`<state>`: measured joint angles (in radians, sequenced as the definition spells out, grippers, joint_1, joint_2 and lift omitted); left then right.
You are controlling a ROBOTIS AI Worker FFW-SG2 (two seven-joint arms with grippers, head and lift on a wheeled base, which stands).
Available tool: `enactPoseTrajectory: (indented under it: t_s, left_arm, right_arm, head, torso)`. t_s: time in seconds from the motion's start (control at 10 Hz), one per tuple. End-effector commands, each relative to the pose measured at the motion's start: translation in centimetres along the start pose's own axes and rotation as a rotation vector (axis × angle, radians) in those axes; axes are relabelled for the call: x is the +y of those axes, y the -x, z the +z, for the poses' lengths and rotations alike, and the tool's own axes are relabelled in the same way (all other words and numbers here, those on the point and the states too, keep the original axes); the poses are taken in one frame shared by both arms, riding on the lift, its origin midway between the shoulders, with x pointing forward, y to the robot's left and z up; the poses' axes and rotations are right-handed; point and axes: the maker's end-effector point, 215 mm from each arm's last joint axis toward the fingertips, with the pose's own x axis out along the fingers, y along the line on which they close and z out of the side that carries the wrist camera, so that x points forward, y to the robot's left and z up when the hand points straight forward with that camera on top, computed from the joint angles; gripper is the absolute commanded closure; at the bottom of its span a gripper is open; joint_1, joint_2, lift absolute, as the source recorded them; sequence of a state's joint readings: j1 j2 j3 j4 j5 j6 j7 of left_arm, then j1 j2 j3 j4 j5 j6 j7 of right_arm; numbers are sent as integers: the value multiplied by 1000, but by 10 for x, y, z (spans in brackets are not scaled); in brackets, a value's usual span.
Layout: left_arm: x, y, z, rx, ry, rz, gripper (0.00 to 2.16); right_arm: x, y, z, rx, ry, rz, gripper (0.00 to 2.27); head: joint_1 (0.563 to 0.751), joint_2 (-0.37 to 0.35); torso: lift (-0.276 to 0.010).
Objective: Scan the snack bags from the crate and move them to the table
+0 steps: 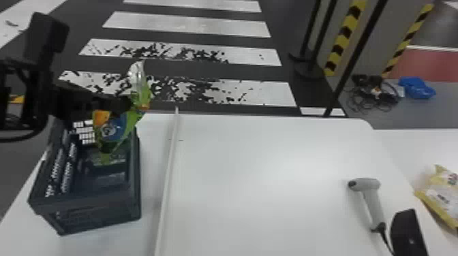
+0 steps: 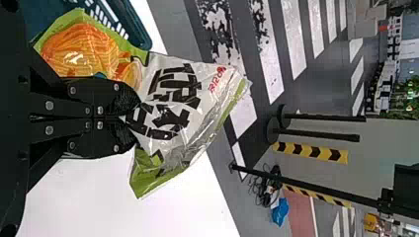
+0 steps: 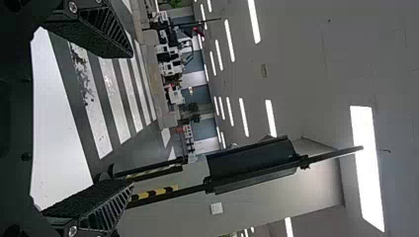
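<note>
1. Head view: the worktop (image 1: 255,163) stretches between crate (image 1: 92,204) and scanner (image 1: 371,201), far edge at twelve o'clock; scanner at four, yellow snack bag (image 1: 441,197) beyond.
2. Crate at eight, empty.
3. Left tool (image 1: 127,104) at nine, pinching a green snack bag (image 1: 117,129) above the crate.
4. Right tool (image 3: 132,118) spread.

Head view: from above, forward and down, farther from the flat-fingered black left claw (image 1: 126,104). Wrist views: close behind left claw and matching right claw (image 3: 132,118), facing outward. Shared by all: white-striped dark floor (image 1: 191,26) beyond the claws.
</note>
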<state>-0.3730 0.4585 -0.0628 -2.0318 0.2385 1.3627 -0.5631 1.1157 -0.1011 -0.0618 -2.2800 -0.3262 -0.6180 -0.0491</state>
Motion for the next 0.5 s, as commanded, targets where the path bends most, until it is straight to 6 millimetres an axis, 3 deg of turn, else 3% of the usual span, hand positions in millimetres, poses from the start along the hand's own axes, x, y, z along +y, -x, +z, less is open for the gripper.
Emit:
enactPoseTrajectory:
  t_s: [0.0,0.2,0.4]
  left_arm:
    - [-5,-1,20,-24,2,-11,1865]
    - [-18,-23,37,-26,15,-40,1865]
    - [-40,-48,67,-33,5,-73,1865]
  right_arm:
    - [0,-1,-2,4,-1,0,83]
    - [-2,0,-2,7,6,-2,83]
    - [-10,2,-4,12,11,-16,83]
  head:
    - [695,-103]
    - [695,-116]
    - [695,-155]
  torso:
    - [-95]
    - [-95]
    - [-95]
